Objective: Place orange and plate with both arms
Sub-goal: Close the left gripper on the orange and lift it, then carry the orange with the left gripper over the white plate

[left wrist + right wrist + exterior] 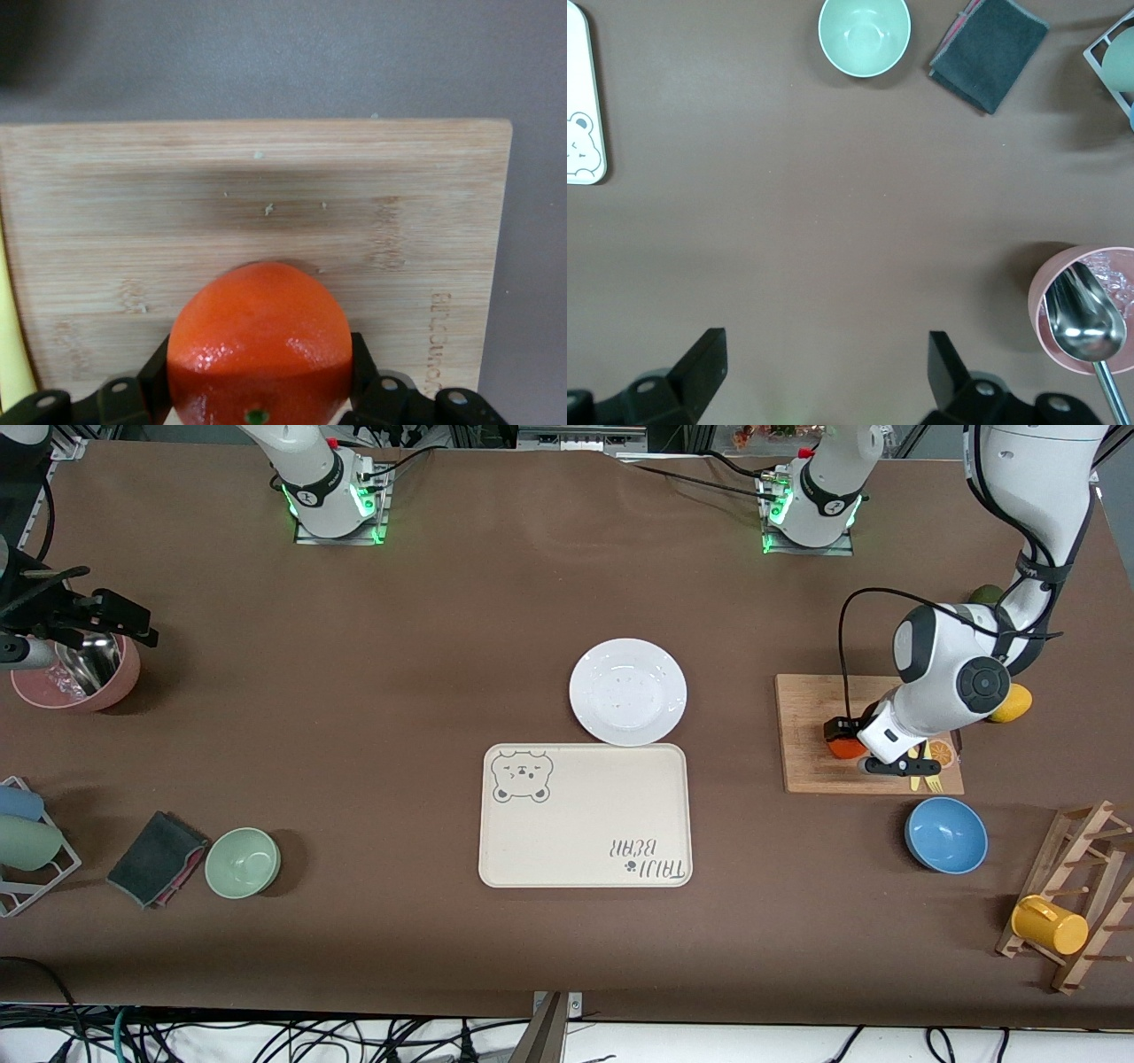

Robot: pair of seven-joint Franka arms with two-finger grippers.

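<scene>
Between the left gripper's (257,403) fingers (146,381), seemingly gripped: orange (259,341).

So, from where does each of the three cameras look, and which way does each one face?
Front view: high across the table, facing both arm bases; shows the round white plate and cream bear tray.
Left wrist view: on the left arm, looking down at the reddish orange between the left gripper fingers, on the wooden cutting board.
Right wrist view: on the right arm, over bare table; the right gripper is open.
Shared: pale green bowl.
</scene>
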